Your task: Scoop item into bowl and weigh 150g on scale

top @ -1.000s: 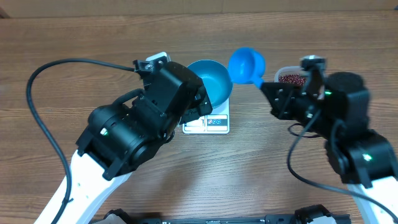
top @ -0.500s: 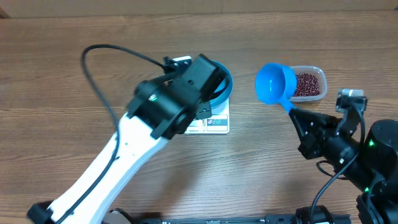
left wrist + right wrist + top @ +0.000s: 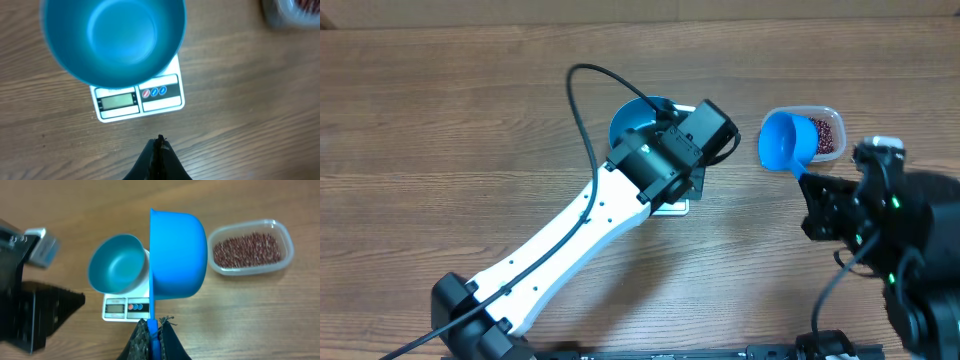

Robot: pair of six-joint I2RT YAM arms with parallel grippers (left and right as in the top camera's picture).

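Note:
The blue bowl (image 3: 112, 35) sits empty on the white scale (image 3: 140, 97). My left gripper (image 3: 160, 142) hovers shut and empty over the wood just in front of the scale's display. From overhead, the left arm (image 3: 670, 160) covers most of the scale, and only part of the bowl shows. My right gripper (image 3: 156, 325) is shut on the handle of a blue scoop (image 3: 177, 255), held in the air between the bowl (image 3: 117, 262) and the clear tub of red-brown beans (image 3: 247, 247). No beans show in the scoop (image 3: 787, 140).
The clear tub (image 3: 828, 132) stands at the right rear of the wooden table, partly under the scoop. The left arm's white link (image 3: 560, 245) runs diagonally from the front left, and its black cable (image 3: 582, 100) loops above it.
The left arm has swung right and stretched out over the scale, and its gripper went from open to shut. The right arm carried the scoop right, toward the tub.

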